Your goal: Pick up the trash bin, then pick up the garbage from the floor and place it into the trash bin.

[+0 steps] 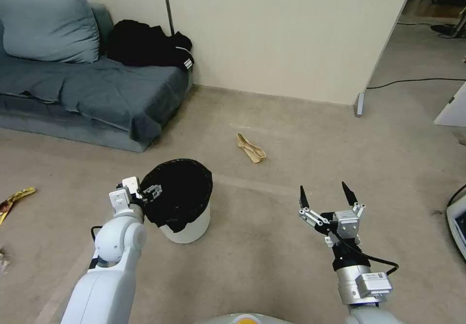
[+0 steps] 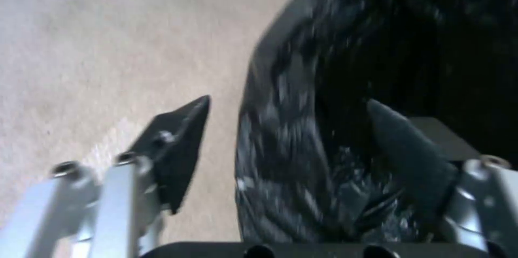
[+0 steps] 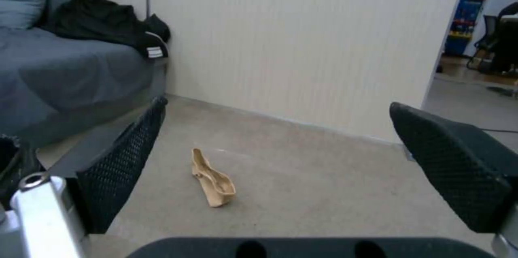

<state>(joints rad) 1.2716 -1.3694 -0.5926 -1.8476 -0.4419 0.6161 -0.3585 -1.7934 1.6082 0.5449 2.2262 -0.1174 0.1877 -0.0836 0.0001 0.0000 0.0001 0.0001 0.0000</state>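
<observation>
Meanwhile, from the head camera, the trash bin [image 1: 187, 217] stands upright on the beige carpet, just in front of the grey sofa [image 1: 87, 96], its black liner [image 1: 177, 190] folded over the rim. The left gripper [image 1: 145, 193] sits at the rim's near-left edge. The right gripper [image 1: 327, 195] hovers well apart to the right, fingers spread wide and holding nothing. A tan scrap [image 1: 251, 148] lies on the floor beyond the bin; a yellow wrapper [image 1: 14, 199] lies far to the left.

At the left wrist, the left gripper [image 2: 286, 122] straddles the lined rim [image 2: 286, 136], one finger outside, one inside, jaws parted and not yet pinched.

At the right wrist, the open right gripper [image 3: 281, 128] frames the tan scrap [image 3: 213, 179] ahead on the carpet.

By the look of it, the bin is light, stiff plastic; its liner is thin and slippery, so a firm pinch through the rim wall seems the sound hold.
</observation>
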